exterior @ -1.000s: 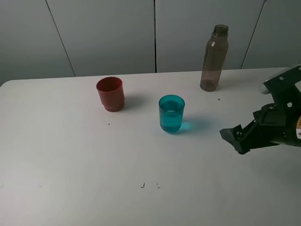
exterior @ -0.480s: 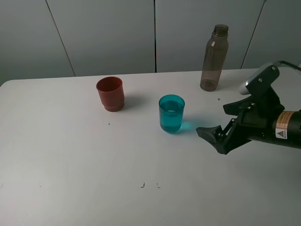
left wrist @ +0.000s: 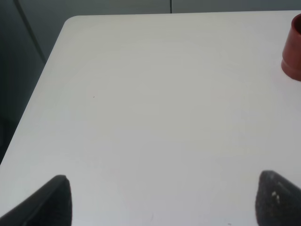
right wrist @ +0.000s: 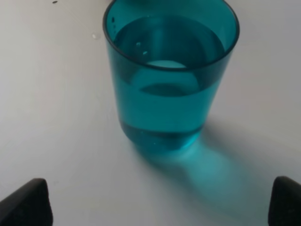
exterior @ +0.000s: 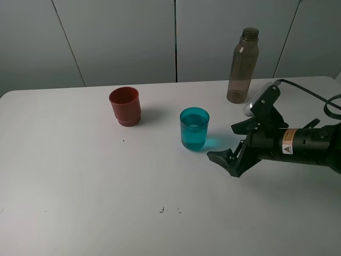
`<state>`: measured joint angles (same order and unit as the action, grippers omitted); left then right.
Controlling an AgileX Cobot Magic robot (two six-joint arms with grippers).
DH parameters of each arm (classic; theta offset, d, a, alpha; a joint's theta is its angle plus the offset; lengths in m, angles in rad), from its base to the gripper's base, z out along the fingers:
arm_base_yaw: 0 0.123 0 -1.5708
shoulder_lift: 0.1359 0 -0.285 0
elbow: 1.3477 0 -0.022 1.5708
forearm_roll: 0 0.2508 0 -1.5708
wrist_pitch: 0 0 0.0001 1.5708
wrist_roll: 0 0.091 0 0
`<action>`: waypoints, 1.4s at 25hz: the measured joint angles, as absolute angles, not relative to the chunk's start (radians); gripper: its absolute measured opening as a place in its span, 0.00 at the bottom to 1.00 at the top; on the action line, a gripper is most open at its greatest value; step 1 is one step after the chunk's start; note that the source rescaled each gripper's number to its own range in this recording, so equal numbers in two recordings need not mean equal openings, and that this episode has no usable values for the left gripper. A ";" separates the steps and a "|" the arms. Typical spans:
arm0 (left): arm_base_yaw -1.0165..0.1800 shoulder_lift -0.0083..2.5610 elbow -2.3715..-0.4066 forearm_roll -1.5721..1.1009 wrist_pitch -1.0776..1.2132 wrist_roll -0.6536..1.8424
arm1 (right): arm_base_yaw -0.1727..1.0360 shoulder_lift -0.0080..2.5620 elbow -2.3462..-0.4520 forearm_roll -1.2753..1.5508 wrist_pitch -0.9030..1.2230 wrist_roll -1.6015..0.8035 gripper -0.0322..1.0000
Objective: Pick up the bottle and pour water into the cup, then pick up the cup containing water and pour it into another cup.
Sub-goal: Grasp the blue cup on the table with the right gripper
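Within the last second the right gripper [exterior: 221,142] has slid in from the frame's right edge to just beside the cup [exterior: 194,129] at centre. The cup already holds water, so the second pour comes next. The arm lies low and level, jaws spread wide, grasping nothing. The bottle [exterior: 242,66] stands upper right, and another cup [exterior: 125,106] stands left of centre.

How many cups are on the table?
2. The teal cup stands in the middle, ahead of the right gripper; the red cup stands apart, further left and back. None seems hidden.
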<state>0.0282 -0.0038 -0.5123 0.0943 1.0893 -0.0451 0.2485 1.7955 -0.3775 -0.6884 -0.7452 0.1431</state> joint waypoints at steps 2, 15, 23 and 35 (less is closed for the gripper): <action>0.028 -0.004 -0.512 0.094 1.089 -0.045 | 0.248 1.819 -0.399 -0.688 -0.748 0.141 1.00; 0.028 -0.004 -0.512 0.094 1.089 -0.045 | 0.248 1.926 -0.472 -0.717 -0.806 0.103 1.00; 0.028 -0.004 -0.512 0.094 1.089 -0.045 | 0.248 1.928 -0.502 -0.717 -0.849 0.055 1.00; 0.028 -0.004 -0.512 0.094 1.089 -0.045 | 0.248 1.987 -0.530 -0.749 -0.883 0.063 1.00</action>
